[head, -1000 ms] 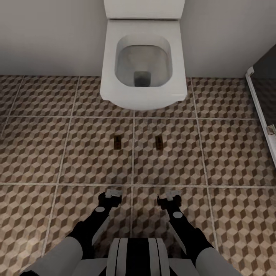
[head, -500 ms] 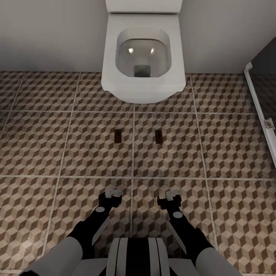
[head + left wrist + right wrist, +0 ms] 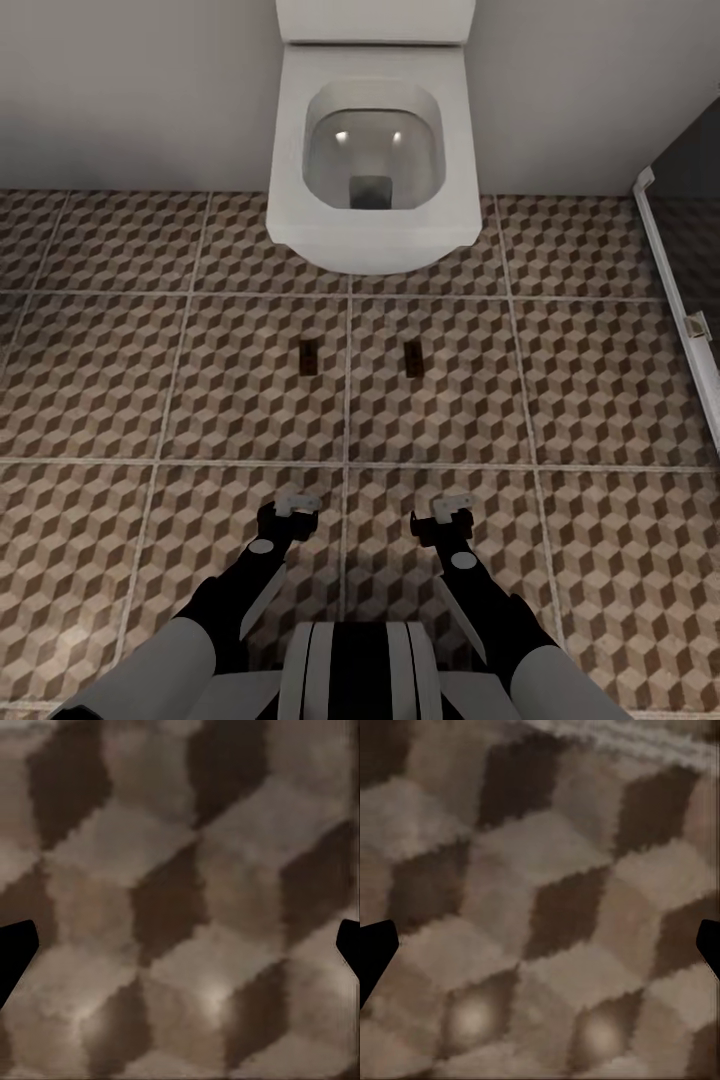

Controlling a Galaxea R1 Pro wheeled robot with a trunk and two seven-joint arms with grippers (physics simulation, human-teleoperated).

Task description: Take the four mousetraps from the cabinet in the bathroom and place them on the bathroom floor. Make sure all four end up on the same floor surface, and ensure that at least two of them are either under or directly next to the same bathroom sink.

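Note:
Two mousetraps lie flat on the cube-patterned bathroom floor [image 3: 200,400] in front of a white toilet, one on the left [image 3: 308,357] and one on the right [image 3: 413,358]. They look like small dark rectangles, side by side and apart. My left gripper [image 3: 293,505] and right gripper [image 3: 447,510] hang low over the tiles, nearer to me than the traps. In the left wrist view the left gripper [image 3: 180,952] is open over bare tile. The right gripper [image 3: 540,952] is open too, with a grout line at the far side. The cabinet and the bathroom sink are out of view.
The white boxy toilet [image 3: 370,150] stands against the pale back wall, straight ahead. A white frame rail with a dark panel [image 3: 680,310] runs along the right edge. Tiled floor stretches out to the left and right of the traps.
The view of the room has shifted a little, so the camera moved. Both arms keep their places in the picture, but both mousetraps have shifted a little.

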